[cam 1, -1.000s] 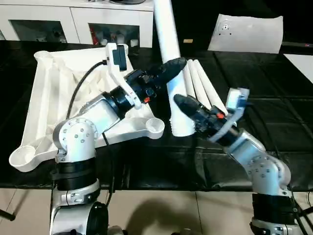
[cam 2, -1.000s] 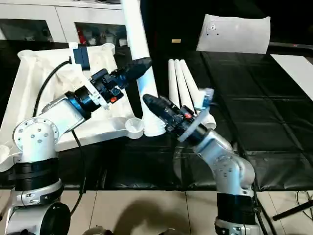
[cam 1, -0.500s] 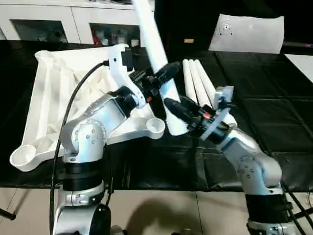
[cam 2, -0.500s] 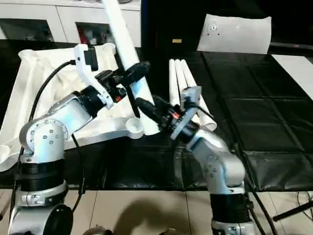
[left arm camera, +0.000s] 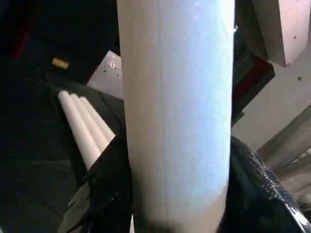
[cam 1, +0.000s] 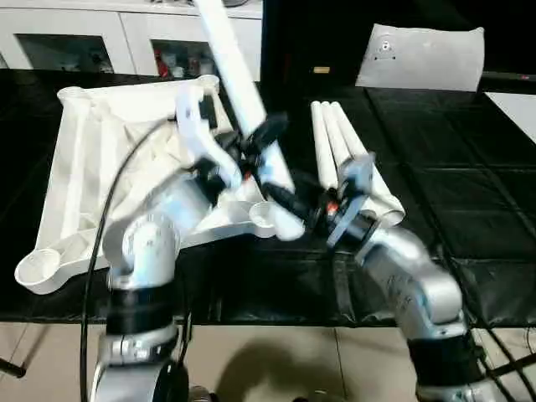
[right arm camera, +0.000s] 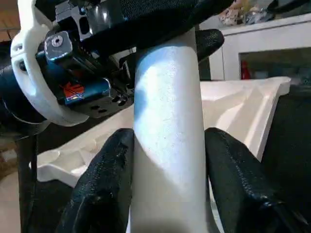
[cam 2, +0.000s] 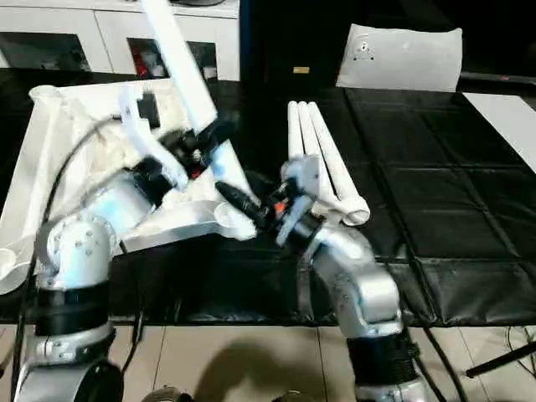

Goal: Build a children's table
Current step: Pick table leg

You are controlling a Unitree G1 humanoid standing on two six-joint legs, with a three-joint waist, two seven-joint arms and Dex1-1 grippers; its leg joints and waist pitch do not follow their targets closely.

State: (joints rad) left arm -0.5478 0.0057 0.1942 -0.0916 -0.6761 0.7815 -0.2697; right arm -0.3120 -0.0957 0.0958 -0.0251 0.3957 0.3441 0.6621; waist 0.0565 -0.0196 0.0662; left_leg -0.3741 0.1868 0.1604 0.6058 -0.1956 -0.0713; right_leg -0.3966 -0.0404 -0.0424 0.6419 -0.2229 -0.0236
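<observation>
Item: long white plastic tube leg [cam 1: 239, 79], tilted, lower end just beside the near round corner socket [cam 1: 265, 215] of the white ribbed plastic tabletop [cam 1: 92, 159], which lies underside up on the black counter [cam 1: 469, 201].

My right tool [right arm camera: 170, 160]: clamped on the leg near its lower end.

My left tool [cam 1: 266, 134]: fingers [left arm camera: 109, 194] closed against the leg, farther from the socket.

Three spare white tube legs [cam 1: 339, 138]: flat beside the tabletop.

Method, as I judge it: stand the leg upright over the socket, then press straight in.

Silver forearms end in black-fingered hands, left hand [cam 1: 266, 134] and right hand [cam 1: 285, 201]. Each wrist bears a white bracket. A black cable [cam 1: 109, 226] loops along the left forearm.
</observation>
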